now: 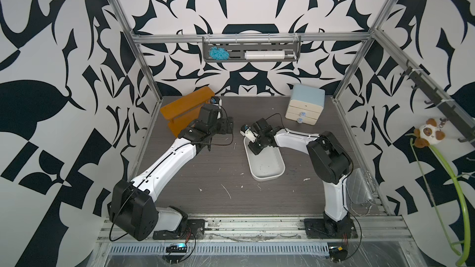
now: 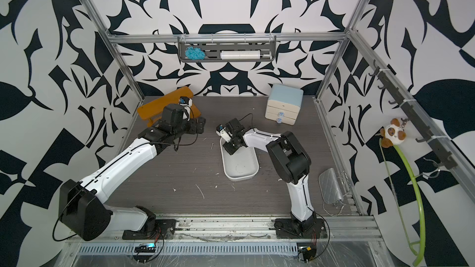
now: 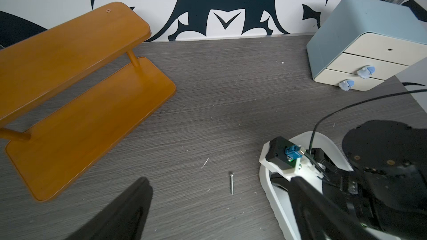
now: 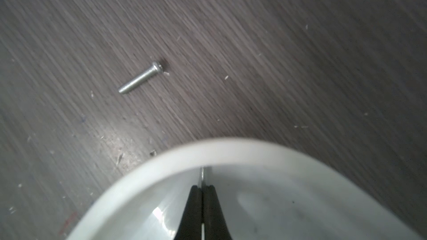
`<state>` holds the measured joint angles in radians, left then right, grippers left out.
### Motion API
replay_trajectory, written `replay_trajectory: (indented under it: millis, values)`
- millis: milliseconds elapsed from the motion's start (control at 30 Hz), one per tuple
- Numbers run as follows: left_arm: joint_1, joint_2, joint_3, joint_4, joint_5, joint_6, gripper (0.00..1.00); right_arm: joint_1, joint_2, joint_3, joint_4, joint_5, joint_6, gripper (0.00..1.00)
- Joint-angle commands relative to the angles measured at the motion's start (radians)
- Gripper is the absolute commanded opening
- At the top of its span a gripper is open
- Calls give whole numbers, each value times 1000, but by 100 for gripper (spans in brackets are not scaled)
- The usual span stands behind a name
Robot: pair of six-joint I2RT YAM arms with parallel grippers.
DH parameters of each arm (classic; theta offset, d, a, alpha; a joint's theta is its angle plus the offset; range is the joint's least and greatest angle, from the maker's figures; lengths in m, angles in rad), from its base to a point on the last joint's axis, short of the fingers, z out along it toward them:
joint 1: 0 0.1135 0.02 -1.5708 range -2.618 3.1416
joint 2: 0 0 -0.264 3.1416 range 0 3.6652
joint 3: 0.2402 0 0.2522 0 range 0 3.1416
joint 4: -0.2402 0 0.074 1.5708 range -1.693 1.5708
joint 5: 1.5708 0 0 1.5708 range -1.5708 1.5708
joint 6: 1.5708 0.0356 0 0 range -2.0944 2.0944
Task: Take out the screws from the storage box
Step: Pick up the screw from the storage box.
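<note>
one screw [image 4: 140,77] lies on the table [image 4: 277,42] beside the tray [image 4: 231,148]; right gripper [image 4: 202,187] pinches a second screw [image 4: 202,174] inside it; left gripper [image 3: 221,181] gapes wide, holding nothing.

Bold navy-black swirls on white cover the walls [image 1: 64,73] around a dark grey wood-grain table [image 1: 205,170] flecked with white. A white storage box [image 1: 270,161] and silver-grey screws [image 4: 139,78] sit among an orange-brown wooden shelf [image 1: 185,106], a cream drawer cabinet [image 1: 304,104] topped in light blue, a quilted silver purse [image 1: 358,186] and white-and-black arms [image 1: 167,165].
</note>
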<state>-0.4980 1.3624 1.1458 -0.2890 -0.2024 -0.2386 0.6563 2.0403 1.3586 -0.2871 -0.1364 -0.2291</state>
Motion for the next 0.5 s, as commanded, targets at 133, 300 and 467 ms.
replay_trajectory:
  millis: [133, 300, 467]
  values:
    - [1, -5, 8, 2, -1, 5, 99, 5, -57, -42, 14, 10, -8, 0]
    - [1, -6, 7, 5, 3, 5, 99, 5, -161, -108, 101, -11, 5, 0]
    - [1, -16, 2, 7, 5, 5, 99, -14, -253, -161, 161, 9, 33, 0]
